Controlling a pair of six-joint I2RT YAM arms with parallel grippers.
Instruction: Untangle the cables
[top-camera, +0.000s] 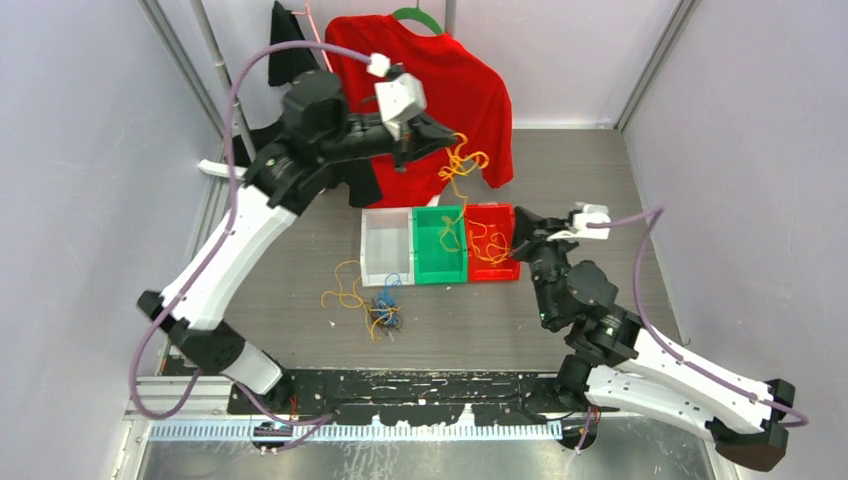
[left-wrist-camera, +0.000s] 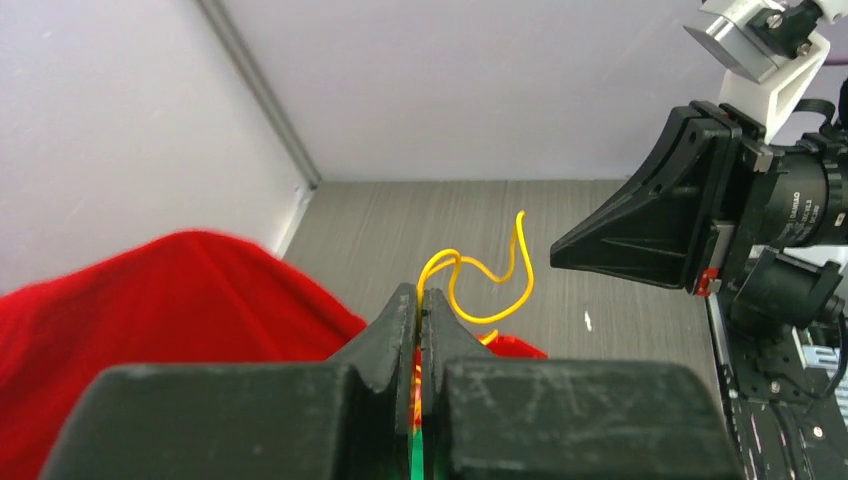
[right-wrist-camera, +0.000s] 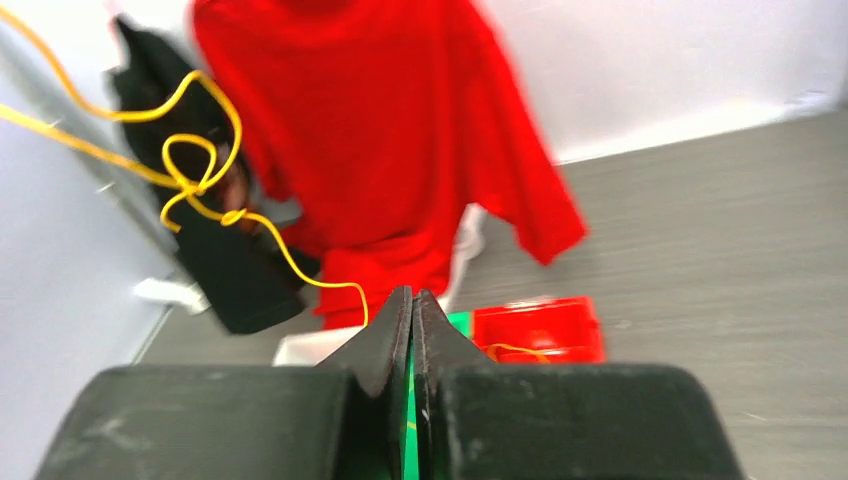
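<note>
Mid-separation of one yellow cable (top-camera: 461, 165). The left gripper (top-camera: 447, 136), raised at the far side, is clamped shut on it. The right gripper (top-camera: 521, 226) is closed too, but empty, by the red bin (top-camera: 505, 268) (the remaining tangle (top-camera: 383, 315) lies near-left). The next move calls for gently drawing the knot apart.

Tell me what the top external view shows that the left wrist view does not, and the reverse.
Only top external: the white bin and the loose tangle lying on the table. Only left wrist: up close, the left fingers pressed together on the yellow cable. Both: the red shirt, that cable, and the right fingers.
</note>
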